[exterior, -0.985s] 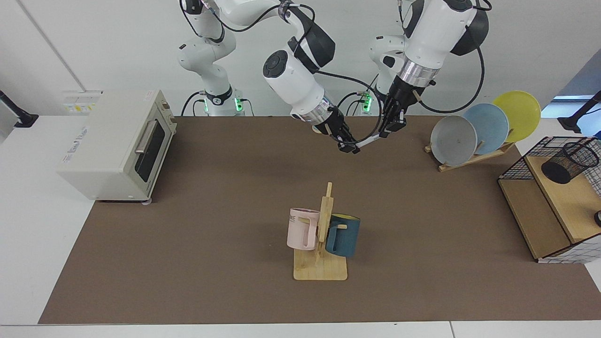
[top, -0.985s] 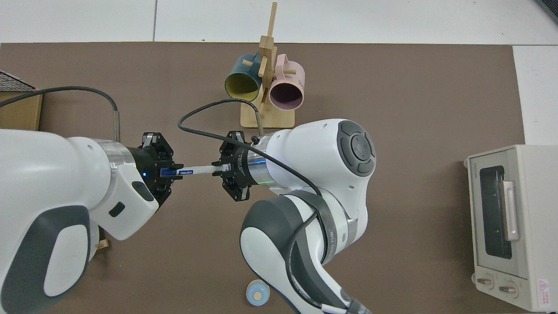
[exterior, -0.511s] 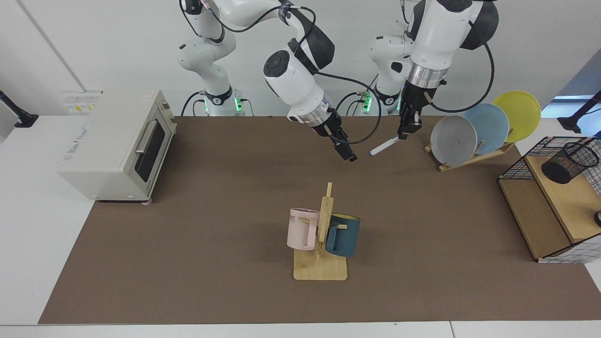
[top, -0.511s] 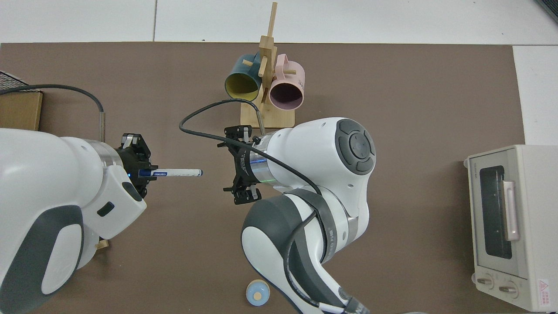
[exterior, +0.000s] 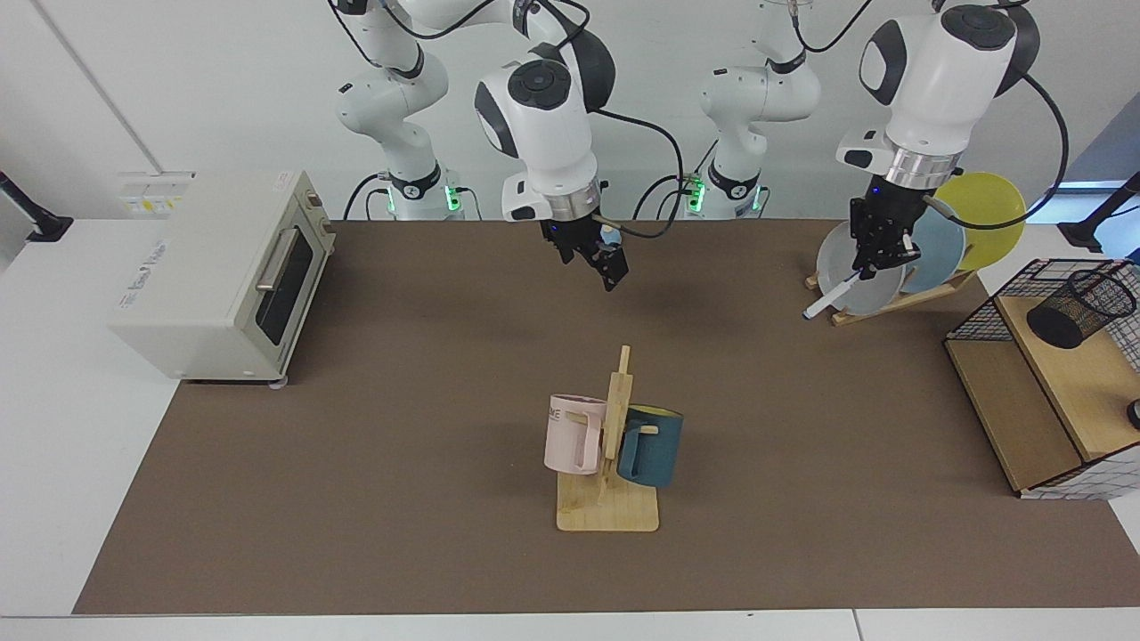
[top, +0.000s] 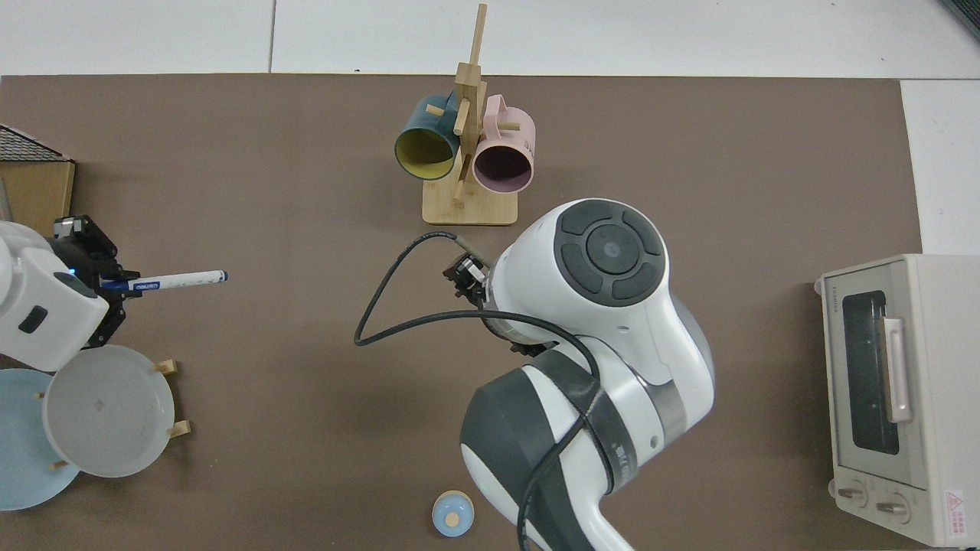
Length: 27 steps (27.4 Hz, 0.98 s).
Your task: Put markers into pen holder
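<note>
The marker (exterior: pixel 830 296) (top: pixel 182 279) hangs slanted above the mat, its blue cap end inside my left gripper (exterior: pixel 877 258) (top: pixel 115 285), which is shut on it just in front of the grey plate. The pen holder (exterior: pixel 1080 307), a black mesh cup, lies tilted on the upper wooden shelf of the wire basket at the facing view's far right, well apart from the marker; the top view does not show it. My right gripper (exterior: pixel 610 265) hovers open and holds nothing over the back middle of the mat; its own arm hides it in the top view.
A plate rack (exterior: pixel 899 298) with grey, blue and yellow plates stands right behind the left gripper. The wire basket (exterior: pixel 980 325) holds wooden shelves. A mug rack (exterior: pixel 610 512) carries a pink and a blue mug. A toaster oven (exterior: pixel 223 271) and a small blue round object (top: pixel 452 514) also stand here.
The right gripper let go of the marker and drew back toward its base. The left gripper carried the marker away sideways to the plate rack, nearer the basket.
</note>
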Available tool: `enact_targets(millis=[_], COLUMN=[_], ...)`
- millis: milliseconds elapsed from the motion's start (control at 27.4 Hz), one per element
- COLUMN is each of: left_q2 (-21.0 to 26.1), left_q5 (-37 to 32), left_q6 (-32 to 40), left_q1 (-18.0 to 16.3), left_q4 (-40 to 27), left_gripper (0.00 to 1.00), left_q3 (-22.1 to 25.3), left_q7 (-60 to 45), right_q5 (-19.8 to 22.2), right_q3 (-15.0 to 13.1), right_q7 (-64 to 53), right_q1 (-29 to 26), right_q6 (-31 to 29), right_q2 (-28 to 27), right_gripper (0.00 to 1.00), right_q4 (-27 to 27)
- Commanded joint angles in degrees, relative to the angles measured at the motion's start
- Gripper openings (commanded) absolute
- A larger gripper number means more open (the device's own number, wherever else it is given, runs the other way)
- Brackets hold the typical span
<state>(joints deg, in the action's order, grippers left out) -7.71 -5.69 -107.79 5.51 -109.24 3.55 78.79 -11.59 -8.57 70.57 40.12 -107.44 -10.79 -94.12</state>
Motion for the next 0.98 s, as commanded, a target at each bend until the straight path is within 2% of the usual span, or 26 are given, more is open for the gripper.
enact_targets(millis=[0,146,438,657,803,948], left_q2=[3.40,5.77,9.38,9.47,9.73,9.82], left_q5=[-4.76,-11.97,-14.86,-23.74,-27.09,-29.99], left_q6=[1.00,1.87,2.32,2.75,3.98,4.34], left_q1=[0.38,0.38,-0.06,-0.15,-0.67,-0.76], left_q4=[5.51,9.73,15.80,16.16,17.47,18.27], left_gripper=[0.00,0.00,0.00,0.00,0.00,0.00], left_q3=[2.51,3.13,11.04,11.57,12.80,13.94], left_q7=[-1.36,6.27,18.76,20.61,21.50,21.50], right_q5=[3.50,4.55,5.26,7.71,10.17,10.71], right_q3=[0.49,0.49,0.40,0.40,0.22,0.31], right_q7=[-12.09,-23.43,-44.35,-55.26,-60.97,-66.77], right_q1=[-4.51,-9.17,-19.02,-22.98,-24.47,-26.93], right_q6=[4.69,7.86,9.71,11.73,13.92,14.72], right_q2=[4.20,6.31,8.86,10.09,11.76,12.55], right_gripper=[1.00,1.00,1.00,1.00,1.00,1.00], right_q4=[-1.51,-1.51,-1.42,-1.25,-0.72,-0.81])
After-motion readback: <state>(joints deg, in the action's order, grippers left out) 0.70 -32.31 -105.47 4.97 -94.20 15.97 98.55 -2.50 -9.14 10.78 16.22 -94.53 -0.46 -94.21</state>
